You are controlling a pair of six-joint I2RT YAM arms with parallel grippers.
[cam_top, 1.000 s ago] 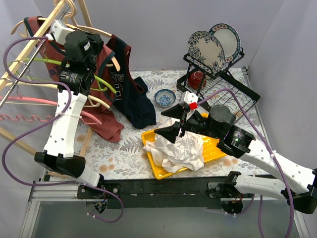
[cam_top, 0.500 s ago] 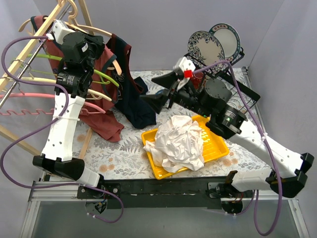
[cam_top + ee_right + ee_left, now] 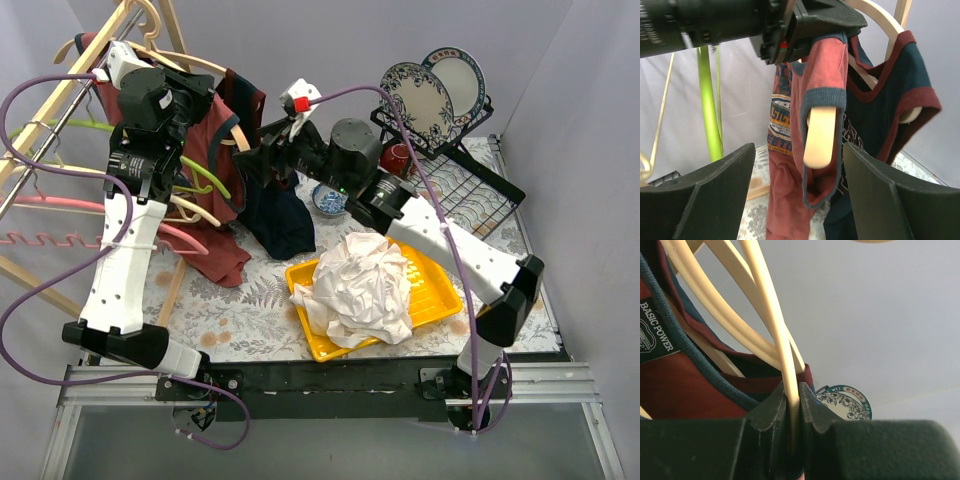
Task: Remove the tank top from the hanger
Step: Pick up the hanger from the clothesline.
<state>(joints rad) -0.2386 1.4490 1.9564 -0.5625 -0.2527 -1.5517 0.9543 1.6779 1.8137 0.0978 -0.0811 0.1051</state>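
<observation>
Left gripper (image 3: 792, 400) is clamped hard on a thin cream hanger (image 3: 773, 315), up high; jaws pinch the bar w/ no gap. Right gripper (image 3: 797, 150) is spread wide w/ nothing in it. It faces the blunt hanger tip (image 3: 819, 132) that pokes out under the strap of the red tank top (image 3: 822, 65). That top hangs on the hanger, well up off the tabletop (image 3: 250, 300), w/ its hem drooping low. A navy tank top (image 3: 890, 100) hangs just beside it, on the far side.

Handling, my read: thin jersey, so light, floppy, stretchy, not fragile. It won't push, so I have to pull it. The ribbed navy trim on the strap looks like the firmest bit. I'd pinch there, just inboard of the hanger tip, & peel outward over the end while the left gripper steadies the hanger. Risks: catching the navy top too, or the strap snagging on the tip.

Counts:
- 2 tank tops (1 red, 1 navy).
- Hangers overlap too much for a firm no.; cream, green & pink ones show.
- 2 plates (image 3: 415, 100) in 1 dish rack (image 3: 470, 195).
- 1 red cup (image 3: 397, 158) & 1 blue bowl (image 3: 328, 197).
- 1 yellow tray (image 3: 437, 290) holding 1 heap of white cloth (image 3: 360, 285).
</observation>
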